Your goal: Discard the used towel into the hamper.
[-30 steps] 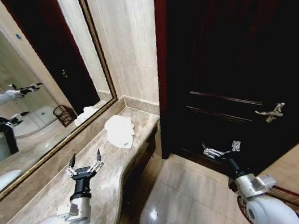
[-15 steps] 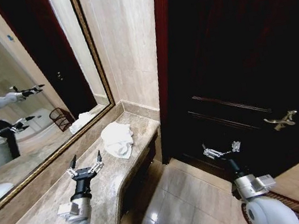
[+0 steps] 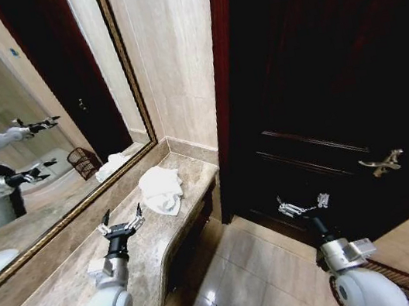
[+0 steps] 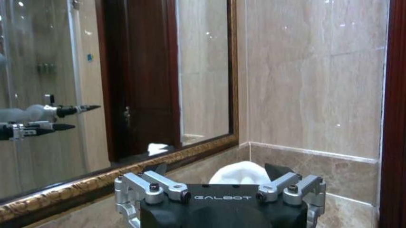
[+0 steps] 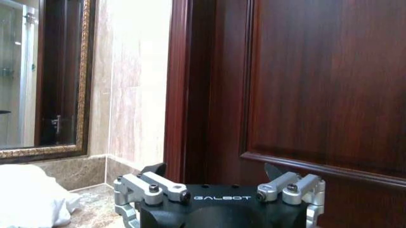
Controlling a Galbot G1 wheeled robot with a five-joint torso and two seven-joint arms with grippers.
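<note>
Ahead of the left gripper [image 3: 123,217], a crumpled white towel [image 3: 161,189] is seen lying on the marble counter [image 3: 69,282], near the counter's far end by the wall and just beside the gilt-framed mirror [image 3: 32,111]. The gripper is held well above the counter, short of the towel and not touching it; its fingers are spread wide and nothing is gripped. From the left wrist camera the towel [image 4: 240,173] is seen between the two open fingers, its lower part hidden behind the gripper body.

The right gripper [image 3: 303,205] is held above counter height in front of the dark wooden door [image 3: 330,61], over the tiled floor, with its fingers likewise parted and empty. From the right wrist camera only an edge of the towel [image 5: 32,199] is caught, cut off by the frame.

The hamper [image 3: 403,281] is found at the lower right of the head view, on the floor behind the right arm; only part of its dark ribbed rim is visible, the rest being cut off and covered by the arm. It stands well apart from the towel.
</note>
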